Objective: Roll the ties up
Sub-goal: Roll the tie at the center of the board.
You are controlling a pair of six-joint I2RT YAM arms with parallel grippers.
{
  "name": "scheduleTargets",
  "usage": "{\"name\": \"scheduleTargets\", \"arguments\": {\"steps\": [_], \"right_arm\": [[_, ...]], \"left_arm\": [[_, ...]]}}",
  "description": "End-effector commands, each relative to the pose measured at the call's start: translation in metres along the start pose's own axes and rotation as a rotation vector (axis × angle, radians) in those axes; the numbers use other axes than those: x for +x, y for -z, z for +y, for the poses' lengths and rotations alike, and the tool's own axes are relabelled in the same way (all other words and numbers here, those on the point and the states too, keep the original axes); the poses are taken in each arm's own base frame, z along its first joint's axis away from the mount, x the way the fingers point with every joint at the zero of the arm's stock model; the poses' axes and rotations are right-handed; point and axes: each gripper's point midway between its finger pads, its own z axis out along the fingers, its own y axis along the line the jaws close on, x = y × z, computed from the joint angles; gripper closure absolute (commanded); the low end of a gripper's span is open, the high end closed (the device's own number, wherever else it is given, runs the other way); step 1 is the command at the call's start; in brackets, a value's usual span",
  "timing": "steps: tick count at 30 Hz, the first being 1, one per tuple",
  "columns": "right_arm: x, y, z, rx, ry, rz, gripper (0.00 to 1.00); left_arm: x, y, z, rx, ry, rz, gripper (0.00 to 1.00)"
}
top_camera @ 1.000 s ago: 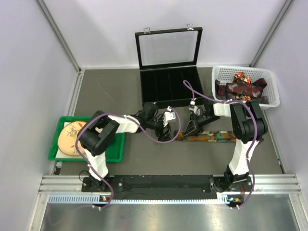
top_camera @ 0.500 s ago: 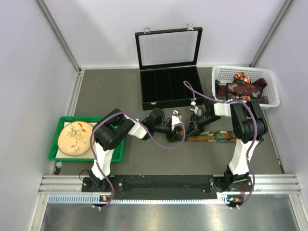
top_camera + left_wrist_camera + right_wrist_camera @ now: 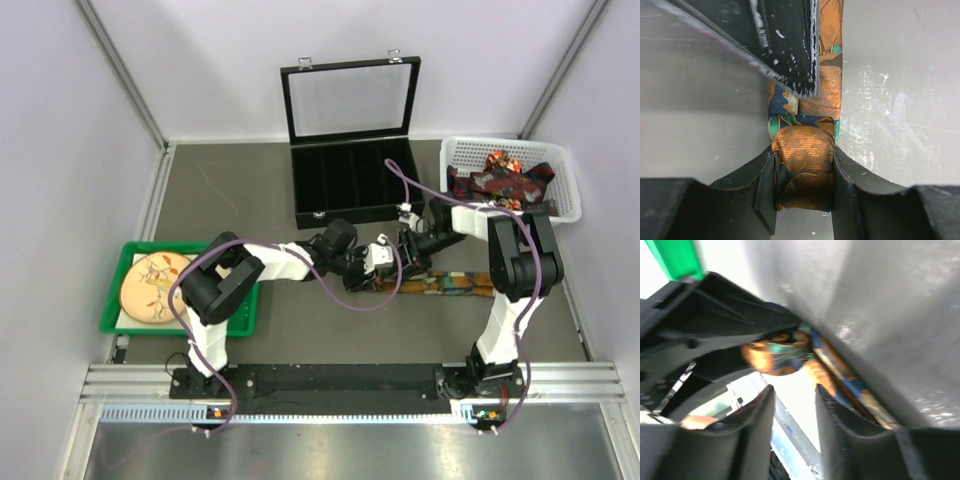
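Note:
One of the ties, orange, blue and green, lies flat on the grey table right of centre, its left end rolled up. The roll sits squeezed between the jaws of my left gripper, which is shut on it. From above, the left gripper reaches in from the left. My right gripper hovers just behind the roll. Its jaws stand open with nothing between them, and the roll lies past its tips. More ties are heaped in the white basket.
The white basket stands at the back right. An open black case with a glass lid sits at the back centre. A green tray holding a round patterned plate is at the left.
My left gripper swung right to the tie's rolled end and closed on it. The right gripper, shut at the roll before, has opened and let go.

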Motion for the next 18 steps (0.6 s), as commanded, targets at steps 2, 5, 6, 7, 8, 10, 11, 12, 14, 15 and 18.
{"name": "scheduleTargets", "arguments": {"steps": [2,5,6,7,8,10,11,12,14,15,18], "right_arm": [[-0.006,0.002,0.034,-0.112,0.036,-0.021,0.6],[-0.007,-0.012,0.039,-0.138,0.015,-0.009,0.58],[-0.008,-0.015,0.039,-0.141,0.011,-0.008,0.58],[-0.011,-0.02,0.034,-0.128,0.011,-0.01,0.58],[-0.01,-0.024,0.033,-0.121,0.002,-0.002,0.58],[-0.012,-0.028,0.029,-0.112,0.005,-0.002,0.58],[-0.011,-0.032,0.026,-0.107,0.002,0.007,0.6],[-0.011,-0.033,0.024,-0.099,0.003,0.01,0.64],[-0.01,-0.036,0.018,-0.084,0.005,0.023,0.87],[-0.007,-0.036,0.017,-0.078,0.001,0.034,0.94],[-0.002,-0.034,0.008,-0.031,0.014,0.045,1.0]], "left_arm": [[0.067,0.014,-0.014,-0.025,0.051,0.305,0.71],[0.066,0.01,-0.013,-0.027,0.035,0.322,0.66],[0.066,0.009,-0.013,-0.029,0.034,0.325,0.63],[0.065,0.008,-0.011,-0.034,0.031,0.329,0.61],[0.063,0.008,-0.011,-0.032,0.03,0.326,0.58],[0.061,0.007,-0.011,-0.031,0.025,0.323,0.57],[0.061,0.006,-0.012,-0.023,0.026,0.326,0.57],[0.06,0.005,-0.011,-0.023,0.025,0.325,0.57],[0.061,0.003,-0.011,-0.019,0.028,0.328,0.56],[0.061,0.004,-0.011,-0.018,0.028,0.332,0.55],[0.061,0.004,-0.008,-0.041,0.058,0.343,0.42]]}}
